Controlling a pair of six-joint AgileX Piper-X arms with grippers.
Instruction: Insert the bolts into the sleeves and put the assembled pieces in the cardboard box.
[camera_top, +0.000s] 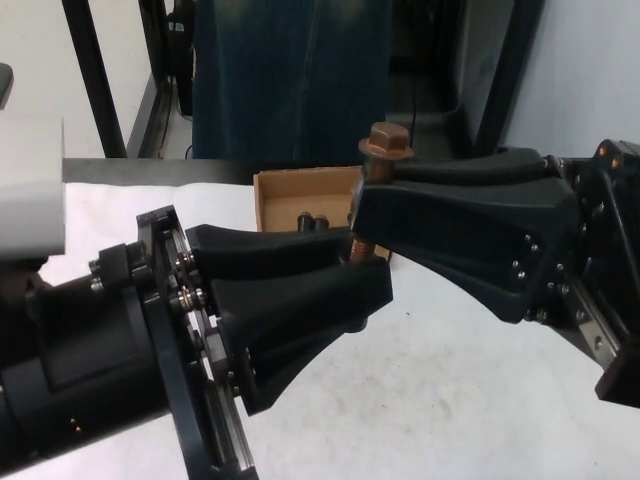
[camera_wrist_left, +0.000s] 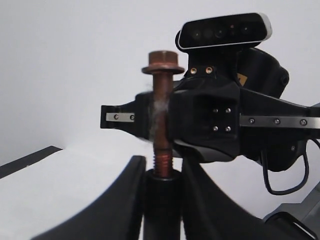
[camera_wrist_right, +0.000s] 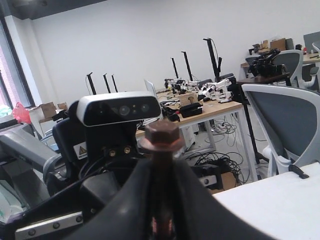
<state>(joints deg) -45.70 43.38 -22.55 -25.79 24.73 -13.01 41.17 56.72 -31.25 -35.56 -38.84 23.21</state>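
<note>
The bench (camera_top: 450, 400) carries the cardboard box (camera_top: 290, 195), and everything that matters sits on the box's near side. Two dark pieces (camera_top: 312, 220) lie inside it, too small to identify.

Just in front of the box's near wall, the left claw (camera_wrist_left: 163, 172) is clenched around the black sleeve (camera_wrist_left: 162, 200), held upright with its mouth down between the fingertips. Directly over it, the right claw (camera_top: 362, 215) grasps the bolt (camera_wrist_left: 162, 65) by the shank under the flanged head, with the threaded tip at the sleeve's mouth.

Both parts look like rigid metal, small but dense. They should neither bend nor crush, though a smooth shank could slip or tilt in a loose pinch. The shank hold suits the bolt because it leaves the threads free. The sleeve is held high on its body, near the mouth.

Room is tight. The two claws stand nearly touching, so the bolt can likely sink only a little before the right one must let go. The box's near wall is an edge to lift over, while the bench on its near side lies open.
</note>
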